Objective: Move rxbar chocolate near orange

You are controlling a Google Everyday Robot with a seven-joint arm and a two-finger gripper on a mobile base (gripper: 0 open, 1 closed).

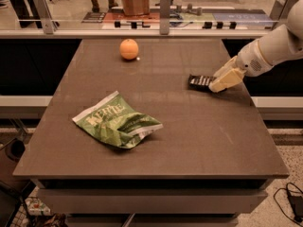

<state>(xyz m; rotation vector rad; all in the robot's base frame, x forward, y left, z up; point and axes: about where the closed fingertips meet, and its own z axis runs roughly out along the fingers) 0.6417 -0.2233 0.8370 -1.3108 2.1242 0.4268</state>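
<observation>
The rxbar chocolate [199,82], a small flat black bar with pale lettering, is held in my gripper just above the dark table [189,141] at the right side. My gripper [223,81], cream-coloured, comes in from the right on the white arm and sits at the bar's right end, holding it. The orange [129,49] sits at the far left-centre of the table, well apart from the bar and the gripper.
A large green chip bag [118,122] lies crumpled at the front left of the table. A glass rail with metal posts [164,6] runs behind the far edge. The table's right edge is close under the arm.
</observation>
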